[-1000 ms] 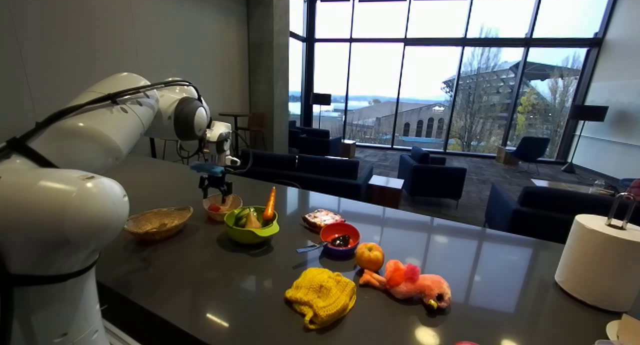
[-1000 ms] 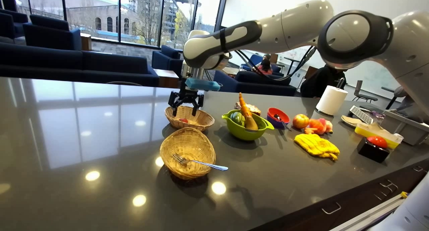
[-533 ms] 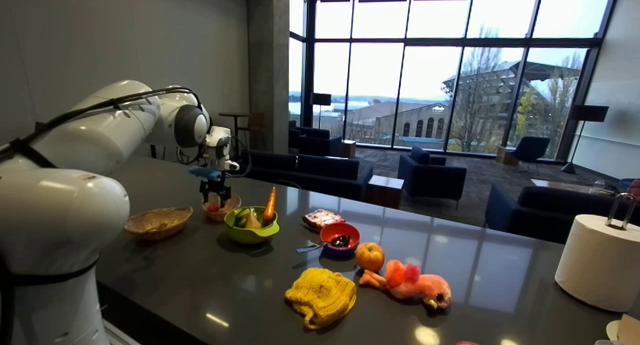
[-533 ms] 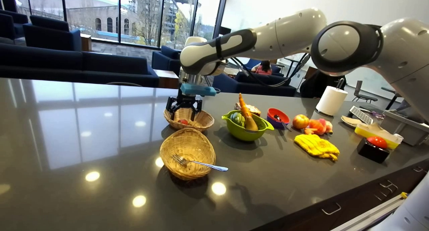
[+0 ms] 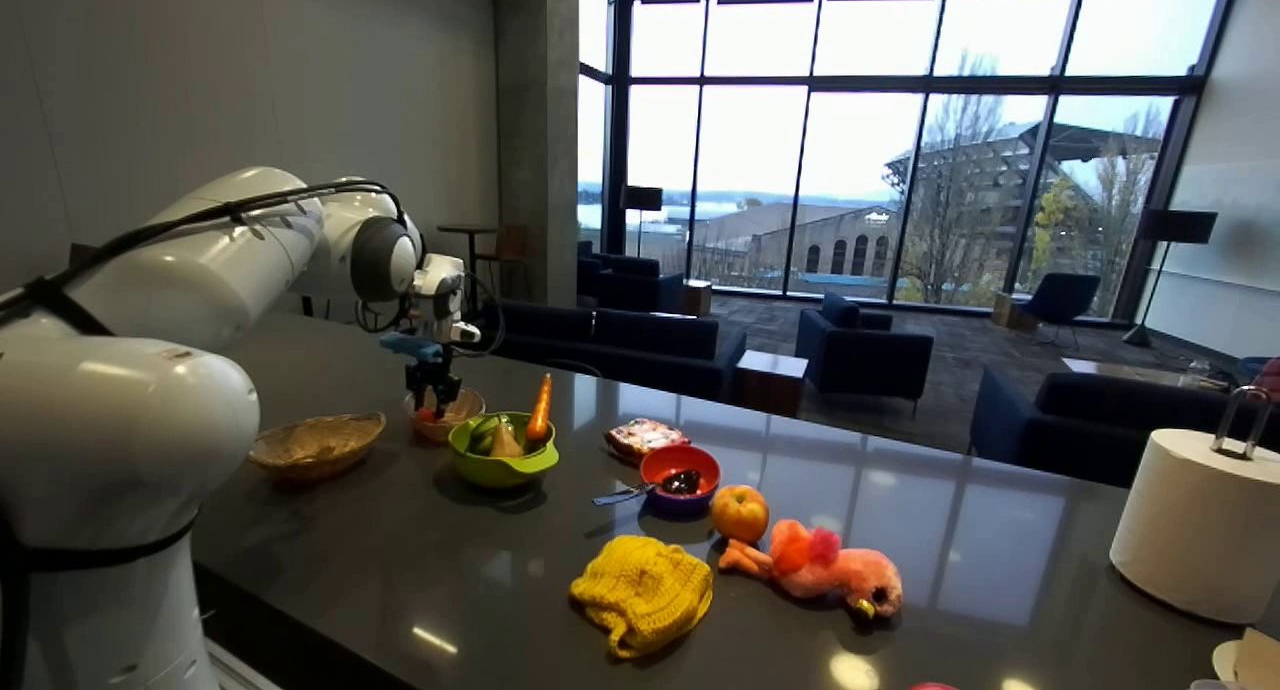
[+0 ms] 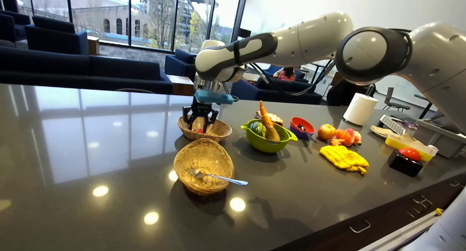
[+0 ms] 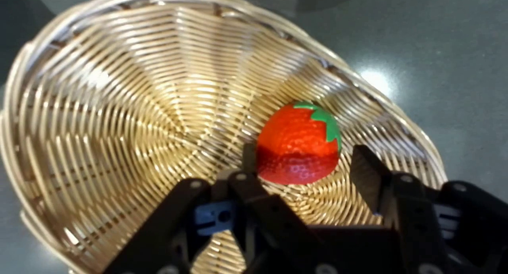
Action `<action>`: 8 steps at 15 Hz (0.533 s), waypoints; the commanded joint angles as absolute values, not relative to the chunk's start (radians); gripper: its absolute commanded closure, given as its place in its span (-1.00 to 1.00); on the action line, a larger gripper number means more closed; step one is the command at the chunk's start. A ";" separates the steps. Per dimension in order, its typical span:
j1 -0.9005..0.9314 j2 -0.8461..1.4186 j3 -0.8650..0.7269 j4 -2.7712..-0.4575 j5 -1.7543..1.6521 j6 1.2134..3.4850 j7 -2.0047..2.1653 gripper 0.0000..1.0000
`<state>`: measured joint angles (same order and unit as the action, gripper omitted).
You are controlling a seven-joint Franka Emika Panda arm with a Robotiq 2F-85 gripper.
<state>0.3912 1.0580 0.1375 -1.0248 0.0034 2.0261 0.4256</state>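
Writing: there's pale lettering (image 5: pixel 877 216) on the building (image 5: pixel 760 238) outside, too small for you to read reliably.

Left to right in an exterior view: you've got the far wicker basket (image 6: pixel 220 130); nearer and apart from it, the near wicker basket (image 6: pixel 211 152), fork (image 6: pixel 229 180) lying across. Next, the green bowl (image 6: pixel 267 147), close right of the far wicker basket, carrot (image 6: pixel 265 114) sticking up high, pear (image 6: pixel 272 134) and striped squash (image 6: pixel 257 128) beside it. Then red-and-purple bowl (image 6: pixel 297 133), apple (image 6: pixel 326 132), pink plush bird (image 6: pixel 346 137), yellow knit cloth (image 6: pixel 344 158) nearer. Paper towel roll (image 6: pixel 360 109) far right, red button (image 6: pixel 410 154) near right.

Your gripper (image 7: pixel 304 153) is down in the far wicker basket, jaws part-open, straddling the strawberry (image 7: pixel 298 143) lying there. Not gripped: wrist view shows you a gap on one side; contact on the opposite side, can't tell.
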 commanded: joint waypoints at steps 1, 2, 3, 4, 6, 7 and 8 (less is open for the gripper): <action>0.388 1.068 0.133 -0.985 0.010 1.989 0.455 0.35; 0.387 1.066 0.133 -0.984 0.010 1.984 0.460 0.49; 0.386 1.063 0.132 -0.983 0.008 1.981 0.464 0.49; 0.386 1.062 0.131 -0.980 0.006 1.980 0.466 0.49; 0.386 1.055 0.128 -0.978 0.004 1.972 0.468 0.49; 0.387 1.052 0.126 -0.975 0.002 1.969 0.469 0.49; 0.387 1.046 0.126 -0.974 0.002 1.960 0.468 0.49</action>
<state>0.3860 1.0581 0.1327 -0.9944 0.0034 2.0017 0.4503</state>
